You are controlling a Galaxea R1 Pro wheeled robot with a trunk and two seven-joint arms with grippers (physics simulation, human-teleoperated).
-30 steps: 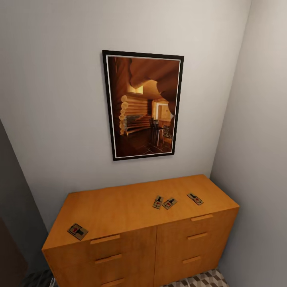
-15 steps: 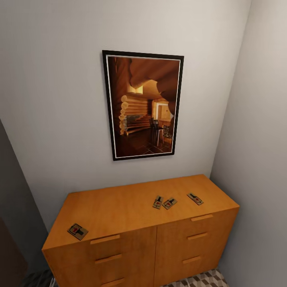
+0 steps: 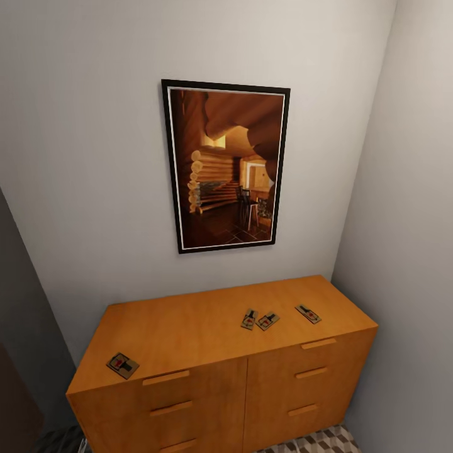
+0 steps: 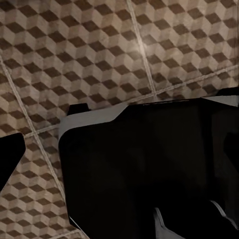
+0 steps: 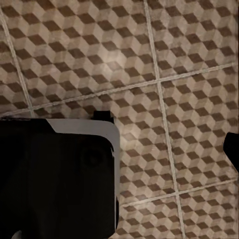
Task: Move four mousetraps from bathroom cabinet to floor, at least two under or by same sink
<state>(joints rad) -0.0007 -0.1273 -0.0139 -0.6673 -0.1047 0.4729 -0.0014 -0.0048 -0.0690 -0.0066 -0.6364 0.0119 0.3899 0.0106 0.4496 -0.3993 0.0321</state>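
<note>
Four mousetraps lie flat on top of the orange-brown cabinet: one near its front left corner, two touching side by side right of centre, and one further right. The cabinet's drawers are shut. Both wrist views look straight down on the cube-patterned bathroom floor. A dark fingertip of my left gripper sits at the picture's edge, as does a fingertip of my right gripper; both stand wide open and hold nothing. The bathroom sink is out of view.
A framed picture hangs on the wall above the cabinet. A side wall meets the cabinet's right end, and a dark panel stands at its left. My black body fills part of both wrist views.
</note>
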